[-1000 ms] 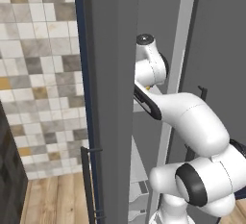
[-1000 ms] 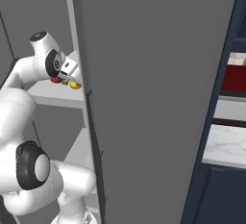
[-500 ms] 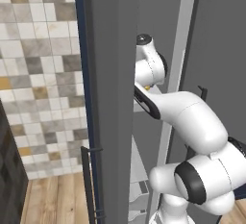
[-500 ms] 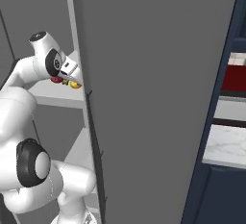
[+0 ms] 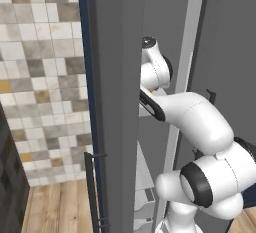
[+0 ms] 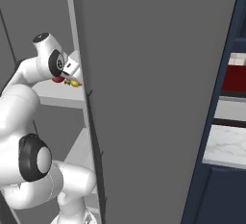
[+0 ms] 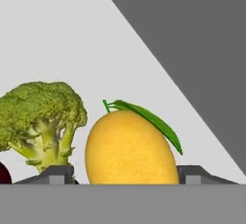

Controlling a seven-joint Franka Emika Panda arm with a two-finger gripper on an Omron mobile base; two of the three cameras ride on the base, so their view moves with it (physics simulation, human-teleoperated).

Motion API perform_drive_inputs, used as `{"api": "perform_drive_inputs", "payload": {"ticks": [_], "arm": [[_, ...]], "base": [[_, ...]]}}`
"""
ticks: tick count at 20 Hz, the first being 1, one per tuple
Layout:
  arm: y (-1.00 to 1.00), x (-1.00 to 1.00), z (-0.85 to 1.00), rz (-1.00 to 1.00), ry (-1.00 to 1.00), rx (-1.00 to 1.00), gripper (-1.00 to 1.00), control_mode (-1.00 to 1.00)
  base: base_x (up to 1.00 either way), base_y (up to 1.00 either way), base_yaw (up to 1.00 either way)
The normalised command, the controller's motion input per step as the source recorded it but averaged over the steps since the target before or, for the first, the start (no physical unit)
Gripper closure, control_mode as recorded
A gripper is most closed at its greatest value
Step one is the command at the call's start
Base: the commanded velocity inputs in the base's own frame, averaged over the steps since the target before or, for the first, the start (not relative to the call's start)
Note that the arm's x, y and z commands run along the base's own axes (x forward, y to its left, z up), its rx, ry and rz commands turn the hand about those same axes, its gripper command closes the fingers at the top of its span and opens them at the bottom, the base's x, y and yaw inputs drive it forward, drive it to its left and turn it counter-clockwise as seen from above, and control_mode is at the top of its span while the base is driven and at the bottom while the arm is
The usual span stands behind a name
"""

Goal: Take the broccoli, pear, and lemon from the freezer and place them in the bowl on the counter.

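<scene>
In the hand view the yellow lemon [image 7: 129, 148] with its green leaf lies on the pale freezer shelf [image 7: 57, 40]. It sits right between my gripper's [image 7: 126, 176] two fingertips. The right tip is almost against it and a small gap shows at the left tip. The gripper is open. The broccoli [image 7: 43, 115] stands just left of the lemon. A sliver of the dark red pear [image 7: 3, 174] shows at the left edge. From the right base view the gripper [image 6: 72, 74] hangs over the pear [image 6: 57, 79] and lemon [image 6: 73, 83] on the freezer [image 6: 53, 93] shelf. The bowl is out of view.
A closed grey door [image 6: 158, 98] stands close on the right of the arm. Past it are navy cabinets and a strip of the marble counter [image 6: 228, 146]. On the other side, a grey panel [image 5: 112, 102] borders the tiled wall [image 5: 40, 77].
</scene>
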Motion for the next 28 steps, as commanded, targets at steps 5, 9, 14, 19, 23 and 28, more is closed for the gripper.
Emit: {"api": "perform_drive_inputs", "payload": {"ticks": [5, 9, 14, 19, 23, 28], "arm": [[-0.13, 0.02, -0.11, 0.0, -0.01, 0.0, 1.0, -1.0], [-0.13, -0.42, 0.04, 0.0, -0.01, 0.0, 1.0, -1.0], [0.0, -0.75, 0.18, 0.01, -0.03, 0.01, 1.0, -1.0], [-0.03, -0.79, 0.3, 0.08, 0.0, 0.05, 1.0, -1.0], [0.0, -0.84, 0.16, 0.13, 0.0, 0.06, 1.0, -1.0], [0.0, -0.79, 0.18, 0.18, 0.0, 0.04, 1.0, -1.0]], "base": [[0.0, 0.0, 0.0], [0.0, 0.0, 0.0], [0.0, 0.0, 0.0], [0.0, 0.0, 0.0], [0.0, 0.0, 0.0], [0.0, 0.0, 0.0]]}}
